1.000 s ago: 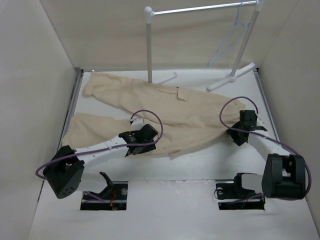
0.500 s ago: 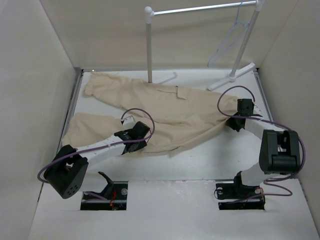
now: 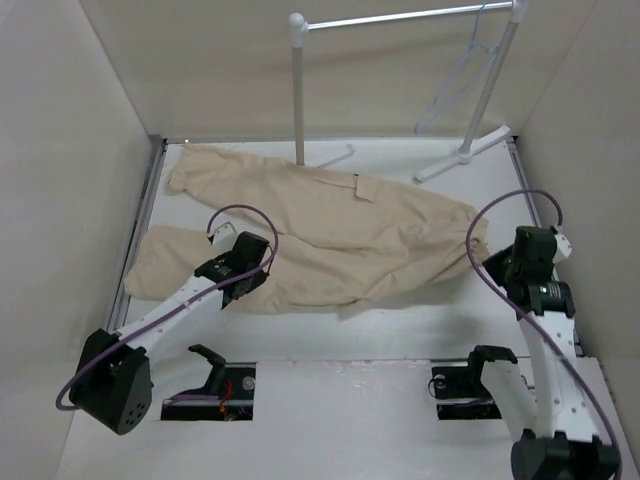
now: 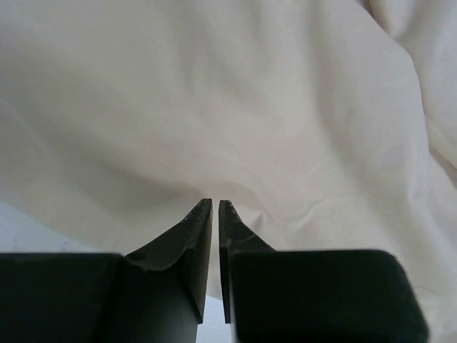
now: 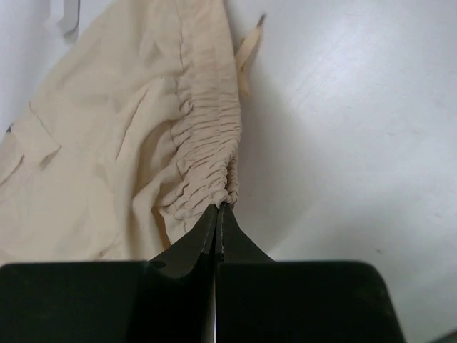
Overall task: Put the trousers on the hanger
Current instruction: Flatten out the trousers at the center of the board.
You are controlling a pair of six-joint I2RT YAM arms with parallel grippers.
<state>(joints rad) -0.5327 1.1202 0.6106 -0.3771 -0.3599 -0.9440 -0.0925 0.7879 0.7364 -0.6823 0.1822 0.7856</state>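
The beige trousers [image 3: 340, 230] lie spread across the table [image 3: 420, 320], legs to the left and gathered waistband [image 5: 207, 136] to the right. My left gripper [image 3: 240, 282] rests on the near leg; in the left wrist view its jaws [image 4: 216, 202] are nearly together, with no cloth between the tips. My right gripper [image 3: 495, 265] is at the waist end, its jaws [image 5: 218, 206] shut on the waistband's corner. The pale hanger [image 3: 462, 75] hangs from the rail at the back right.
A white garment rack with a metal rail [image 3: 400, 18] stands at the back, its post [image 3: 297, 90] touching the trousers' far edge and its foot [image 3: 465, 152] at the right. Walls close in both sides.
Both grippers have closed. The left gripper has slid left along the near leg. The right arm has drawn back to the right, and the waist end has come with it a little.
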